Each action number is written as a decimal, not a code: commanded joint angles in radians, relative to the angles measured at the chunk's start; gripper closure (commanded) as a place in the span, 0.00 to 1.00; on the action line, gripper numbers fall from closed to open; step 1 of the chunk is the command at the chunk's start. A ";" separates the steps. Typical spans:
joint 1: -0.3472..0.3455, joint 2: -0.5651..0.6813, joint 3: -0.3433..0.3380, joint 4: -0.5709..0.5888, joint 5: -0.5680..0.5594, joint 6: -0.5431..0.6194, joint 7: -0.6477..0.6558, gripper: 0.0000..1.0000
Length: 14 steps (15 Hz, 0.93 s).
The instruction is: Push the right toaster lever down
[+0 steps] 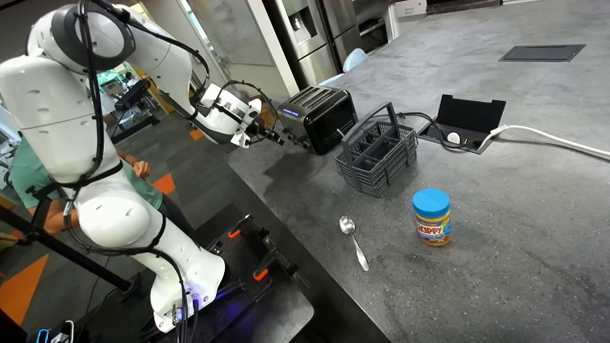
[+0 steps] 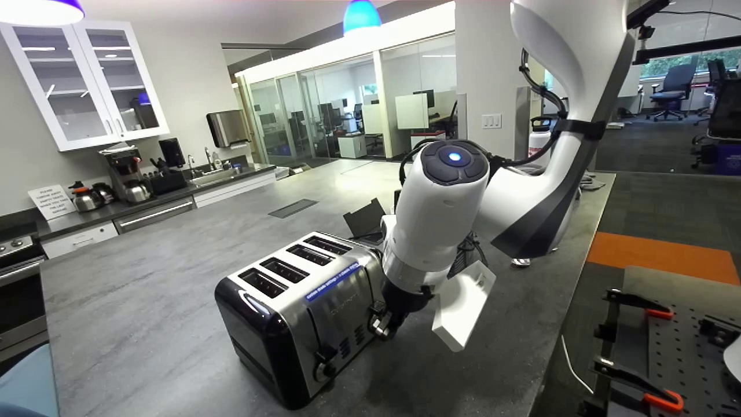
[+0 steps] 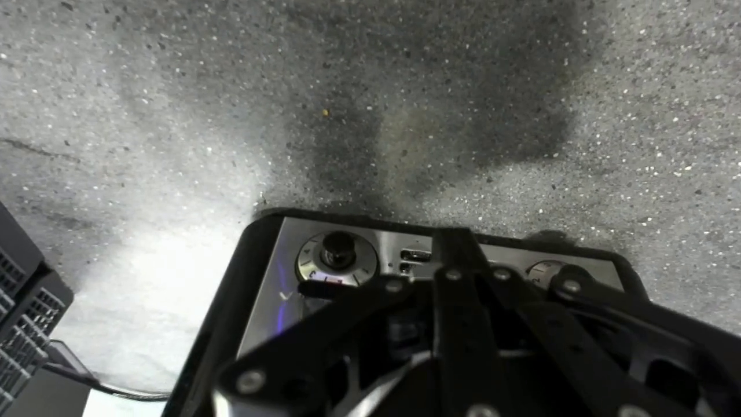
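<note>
We're seeing grey speckled counter (image 1: pixel 500 214) filling the right of an exterior view, toaster (image 1: pixel 320 116) sitting upper centre, fridge (image 1: pixel 315 66) standing behind; gripper's (image 3: pixel 457 249) jaws are meeting, holding nothing.

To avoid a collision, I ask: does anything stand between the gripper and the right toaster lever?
Nothing visible does: in the wrist view the gripper sits close to the right lever. The wire basket, in an exterior view, stands beside the toaster, not in between.

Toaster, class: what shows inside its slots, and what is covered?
Atop the toaster, four slots look mostly dark, with nothing sticking out; whatever lies deeper is hidden from view.
</note>
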 commanded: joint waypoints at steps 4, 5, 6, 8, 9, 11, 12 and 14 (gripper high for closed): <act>-0.006 0.036 -0.060 0.030 -0.191 0.113 0.080 1.00; -0.005 0.040 -0.067 0.034 -0.216 0.124 0.102 1.00; -0.002 0.044 -0.072 0.038 -0.241 0.135 0.125 1.00; 0.003 0.054 -0.078 0.050 -0.287 0.140 0.175 1.00; 0.006 0.058 -0.078 0.055 -0.310 0.134 0.206 1.00; 0.014 0.069 -0.075 0.070 -0.360 0.113 0.280 1.00; 0.019 0.078 -0.072 0.079 -0.380 0.100 0.313 1.00; 0.025 0.100 -0.069 0.096 -0.403 0.078 0.362 1.00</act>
